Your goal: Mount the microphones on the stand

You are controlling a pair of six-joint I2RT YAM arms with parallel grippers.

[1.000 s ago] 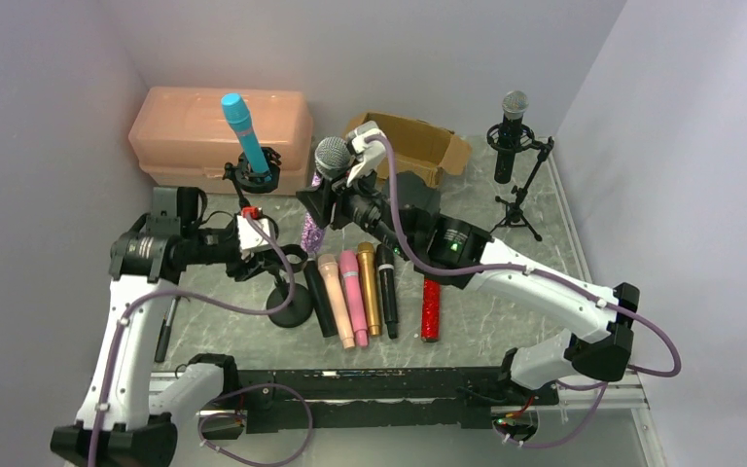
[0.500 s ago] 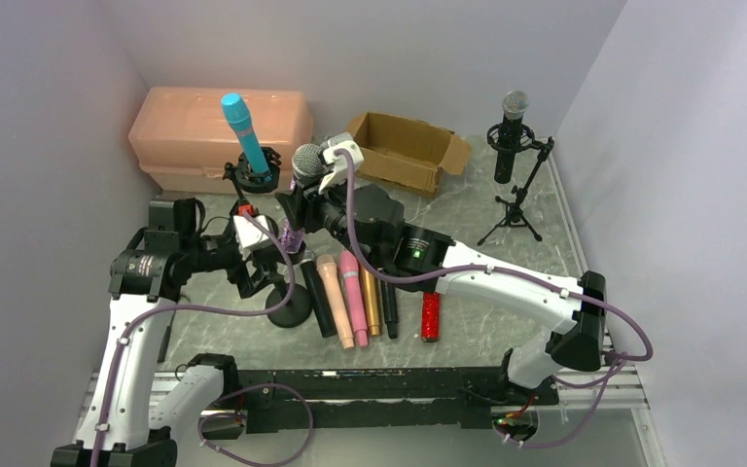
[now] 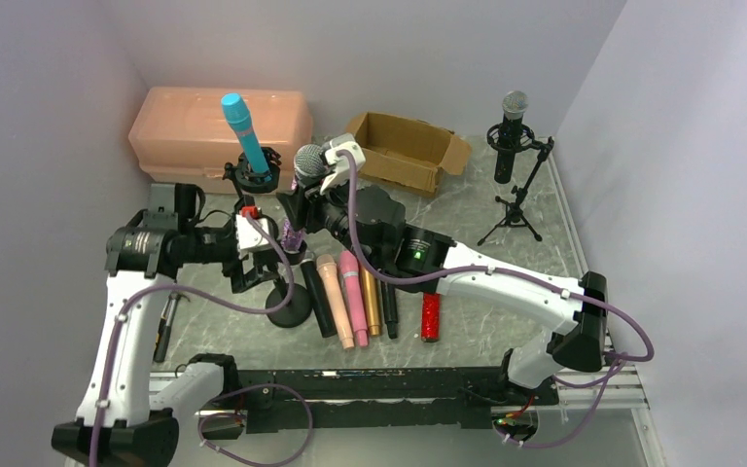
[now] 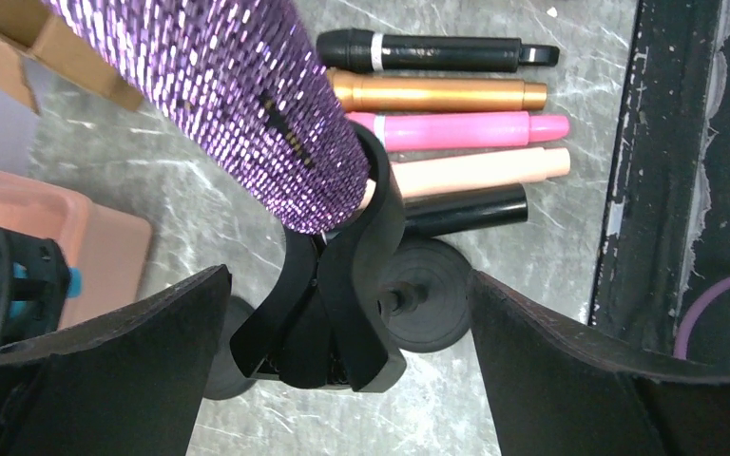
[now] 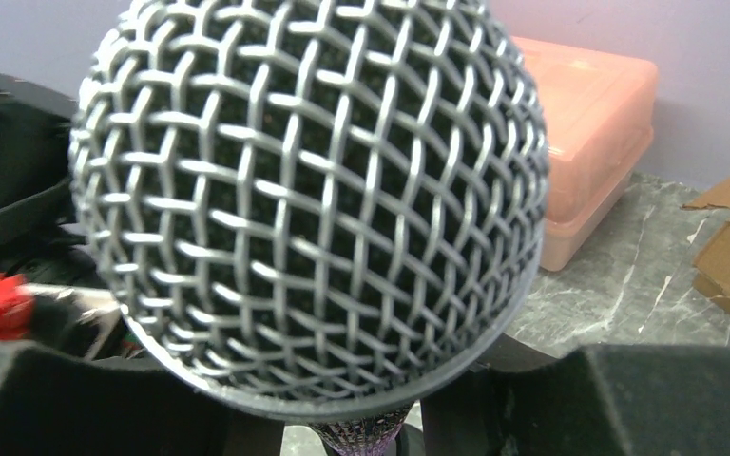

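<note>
Soft, even light from above, nothing harsh. The desk only shows faint shadows and a bit of sheen. The top cam is crisp. On the left wrist cam the purple mic throws tiny glints, and the left tool is just dark, soft-edged blobs. On the right wrist cam the mesh head is sharp and the pink box behind it is slightly blurry.

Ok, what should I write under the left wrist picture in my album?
Purple mic meets the black clip, with five more mics lying in a row behind.
</note>
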